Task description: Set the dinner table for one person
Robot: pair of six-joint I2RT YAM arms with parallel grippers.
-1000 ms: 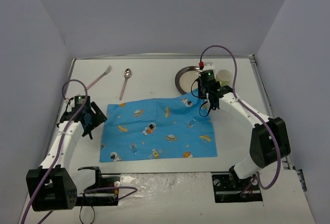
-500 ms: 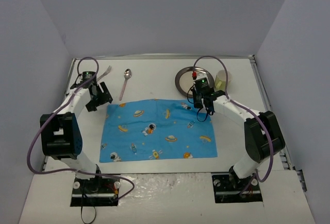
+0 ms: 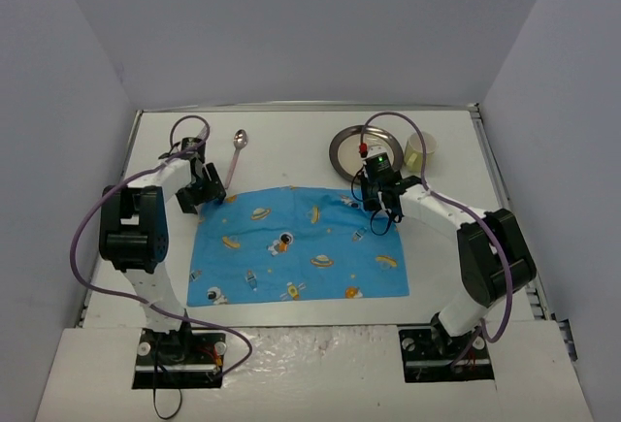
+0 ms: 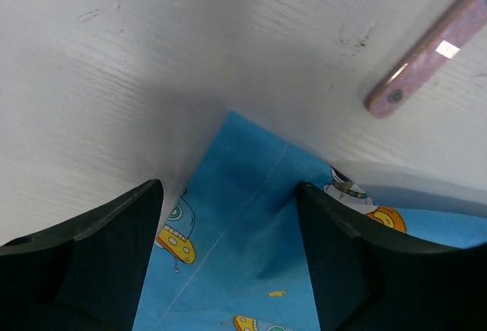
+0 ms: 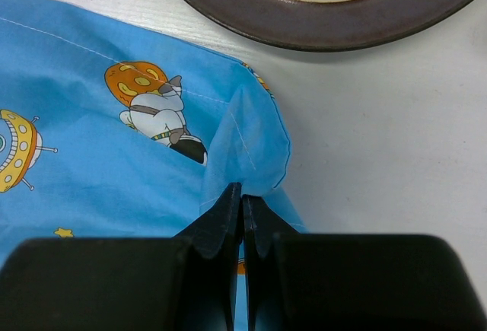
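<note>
On the white dinner table (image 3: 291, 155) lies a blue cartoon-printed mat (image 3: 296, 247). My left gripper (image 3: 206, 195) hovers open over the mat's far-left corner. In the left wrist view that corner of the mat (image 4: 243, 255) lies flat between my left gripper's (image 4: 228, 190) spread fingers, untouched. My right gripper (image 3: 376, 209) is at the far-right corner. In the right wrist view my right gripper (image 5: 242, 192) is shut on a raised fold of the mat (image 5: 91, 156), just short of the plate (image 5: 319, 27).
A pink-handled spoon (image 3: 236, 155) lies beyond the mat's far-left edge, its handle end (image 4: 426, 61) close to my left fingers. The dark-rimmed plate (image 3: 354, 147) and a pale cup (image 3: 420, 150) stand at the far right. Grey walls enclose the table.
The left arm has swung right from the table's left side to the mat's far-left corner. The right gripper, still pinching its corner, has drawn it slightly left and nearer.
</note>
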